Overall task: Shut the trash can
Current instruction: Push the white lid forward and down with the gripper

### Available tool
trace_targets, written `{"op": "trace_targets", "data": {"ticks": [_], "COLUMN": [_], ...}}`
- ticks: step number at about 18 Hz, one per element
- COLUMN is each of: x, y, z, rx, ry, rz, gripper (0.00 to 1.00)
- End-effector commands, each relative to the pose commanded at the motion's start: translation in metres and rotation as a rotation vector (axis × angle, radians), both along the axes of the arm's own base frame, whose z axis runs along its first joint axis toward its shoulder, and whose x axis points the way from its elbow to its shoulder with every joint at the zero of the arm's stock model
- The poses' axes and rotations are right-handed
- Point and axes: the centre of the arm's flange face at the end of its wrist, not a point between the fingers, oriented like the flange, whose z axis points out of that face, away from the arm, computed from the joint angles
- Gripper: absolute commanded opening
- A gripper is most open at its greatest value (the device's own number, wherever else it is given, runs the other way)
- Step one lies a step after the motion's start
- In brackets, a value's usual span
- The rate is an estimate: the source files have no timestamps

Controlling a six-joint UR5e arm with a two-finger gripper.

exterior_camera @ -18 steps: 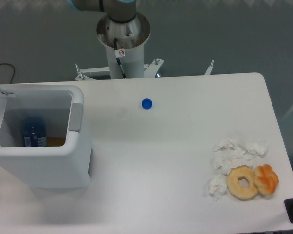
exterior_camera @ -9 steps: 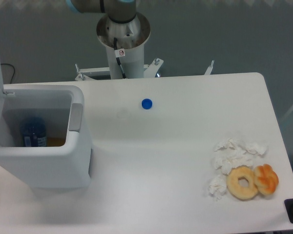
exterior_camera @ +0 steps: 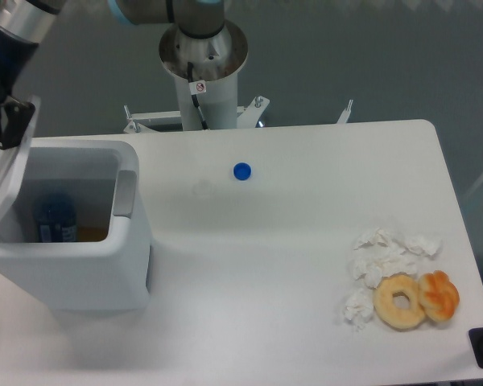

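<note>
A white trash can point(exterior_camera: 72, 257) stands at the worktop's point(exterior_camera: 266, 257) left edge, its lid point(exterior_camera: 6, 173) raised and tilted, a blue bottle point(exterior_camera: 56, 215) inside. The gripper point(exterior_camera: 4, 121) is at the lid's upper edge; whether its jaws are open is unclear. A blue cap point(exterior_camera: 241, 170) lies near the back edge, with tissues point(exterior_camera: 382, 257) and two doughnuts point(exterior_camera: 414, 299) near the front right corner.

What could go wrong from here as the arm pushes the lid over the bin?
1. The gripper meets the lid at the frame's left edge, so contact is hard to see; it may slip off the tilted lid.
2. The blue bottle stands upright inside the trash can; if it reaches the rim, the lid may not shut against the grey latch tab.
3. Pushing sideways might slide the bin.
</note>
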Motion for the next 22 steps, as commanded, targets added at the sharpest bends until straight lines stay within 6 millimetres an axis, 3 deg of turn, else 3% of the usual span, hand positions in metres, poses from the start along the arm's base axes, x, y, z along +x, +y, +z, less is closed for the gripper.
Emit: {"op": "trace_targets", "data": {"ticks": [6,10,22], "x": [-0.022,-0.053,-0.073], "y": [-0.003,-0.013,-0.018], "z": [-0.002,-0.012,-0.037], "rx": [0.006,0.018,-0.021], "ry": [0.021,0.081,0.192], "rz": [0.019,0.018,0.002], "gripper": [1.0,1.0,1.0]}}
